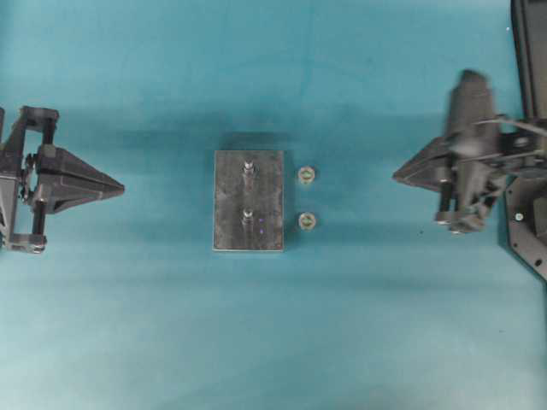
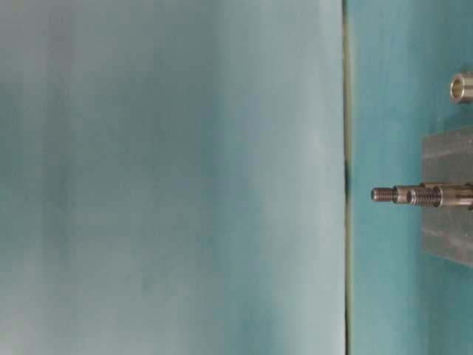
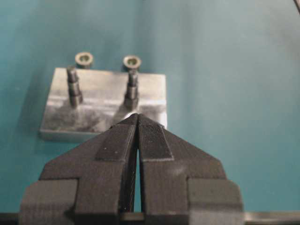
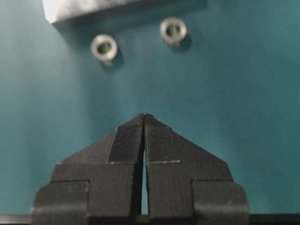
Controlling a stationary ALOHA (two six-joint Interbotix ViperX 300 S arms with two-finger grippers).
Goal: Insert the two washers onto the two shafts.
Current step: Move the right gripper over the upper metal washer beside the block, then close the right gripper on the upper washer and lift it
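A grey metal block (image 1: 231,205) lies mid-table with two upright threaded shafts, one (image 1: 248,167) farther back and one (image 1: 247,215) nearer the front. Two small metal washers (image 1: 306,176) (image 1: 308,222) lie flat on the mat just right of the block. My left gripper (image 1: 121,187) is shut and empty, well left of the block, its tips pointing at it. My right gripper (image 1: 397,176) is shut and empty, about a hand's width right of the washers. The right wrist view has both washers (image 4: 104,47) (image 4: 173,31) ahead of the shut tips (image 4: 144,116).
The table is covered by a teal mat (image 1: 273,342). A black arm base (image 1: 530,213) stands at the right edge. Open mat surrounds the block on all sides.
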